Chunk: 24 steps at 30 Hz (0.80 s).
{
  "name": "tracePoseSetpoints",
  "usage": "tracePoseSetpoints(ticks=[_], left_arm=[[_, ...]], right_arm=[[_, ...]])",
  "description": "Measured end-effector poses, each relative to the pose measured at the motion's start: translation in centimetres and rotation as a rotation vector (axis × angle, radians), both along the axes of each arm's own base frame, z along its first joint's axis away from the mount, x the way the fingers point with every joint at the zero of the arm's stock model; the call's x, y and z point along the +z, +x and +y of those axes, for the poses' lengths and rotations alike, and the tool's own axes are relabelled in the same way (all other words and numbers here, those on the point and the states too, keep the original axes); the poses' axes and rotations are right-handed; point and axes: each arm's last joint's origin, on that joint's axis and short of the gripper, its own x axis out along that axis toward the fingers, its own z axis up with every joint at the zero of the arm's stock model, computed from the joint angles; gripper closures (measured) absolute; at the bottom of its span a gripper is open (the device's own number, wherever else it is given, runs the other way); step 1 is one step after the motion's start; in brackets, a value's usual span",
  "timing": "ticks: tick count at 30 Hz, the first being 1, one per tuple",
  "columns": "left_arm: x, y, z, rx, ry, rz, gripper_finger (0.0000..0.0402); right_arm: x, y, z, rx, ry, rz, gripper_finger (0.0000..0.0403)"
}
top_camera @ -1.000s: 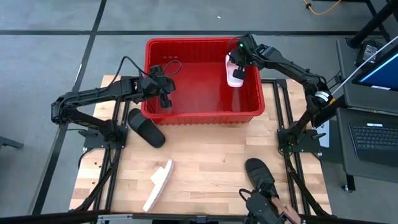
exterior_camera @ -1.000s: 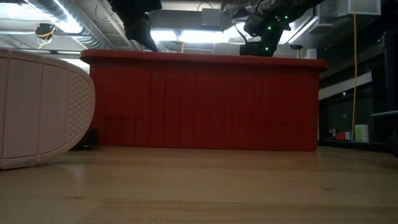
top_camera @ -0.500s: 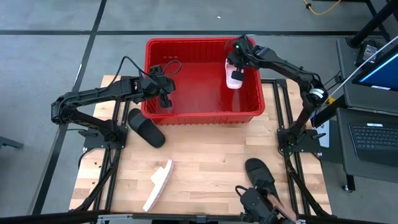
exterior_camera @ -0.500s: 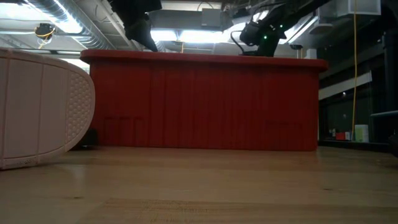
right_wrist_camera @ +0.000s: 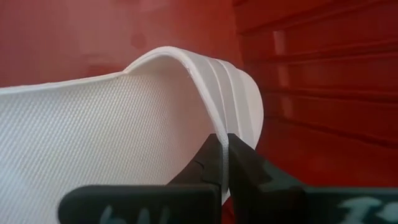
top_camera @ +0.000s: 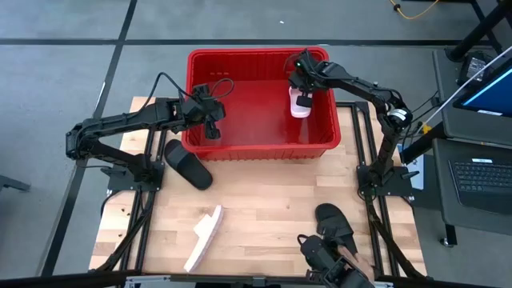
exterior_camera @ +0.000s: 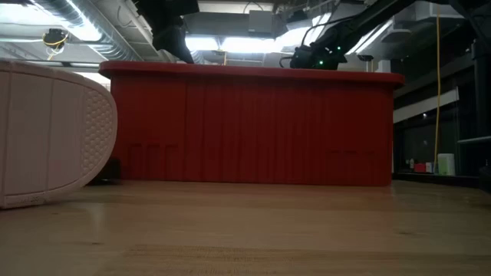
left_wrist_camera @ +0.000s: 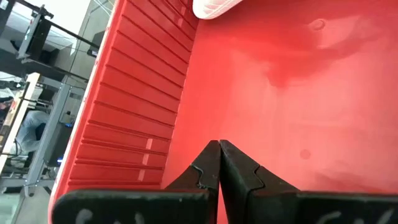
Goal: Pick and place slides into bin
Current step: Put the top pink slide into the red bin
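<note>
right gripper (top_camera: 303,90) pinching pink slide (top_camera: 299,104), over bin (top_camera: 260,148)

**What's sitting on my table**

I see a pale wooden table (top_camera: 272,200). On it rest the red bin (top_camera: 260,148) at the far side, a black slide (top_camera: 188,164) beside the bin's left corner, a pink slide (top_camera: 204,238) on edge near the front, and another black slide (top_camera: 336,224) at front right.

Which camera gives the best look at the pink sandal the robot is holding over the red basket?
The right wrist view: the pink sandal fills it, its strap pinched in the right gripper. The high view shows it small, inside the red basket. The left wrist view catches only an edge. The low view hides it behind the basket wall.
</note>
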Motion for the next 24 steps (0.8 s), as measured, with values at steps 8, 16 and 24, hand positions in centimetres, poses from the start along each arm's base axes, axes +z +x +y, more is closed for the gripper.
tracePoseSetpoints(ticks=[8,16,24], left_arm=[[0.0,0.0,0.0,0.0,0.0,0.0,0.0399],[0.0,0.0,0.0,0.0,0.0,0.0,0.0399],[0.0,0.0,0.0,-0.002,0.0,0.003,0.04]], right_arm=[[-1.0,0.2,-0.4,0.012,0.017,0.029,0.0391],[-1.4,0.0,-0.8,0.004,0.019,0.033,0.0391],[-1.8,0.0,-1.0,0.01,0.034,0.043,0.0391]])
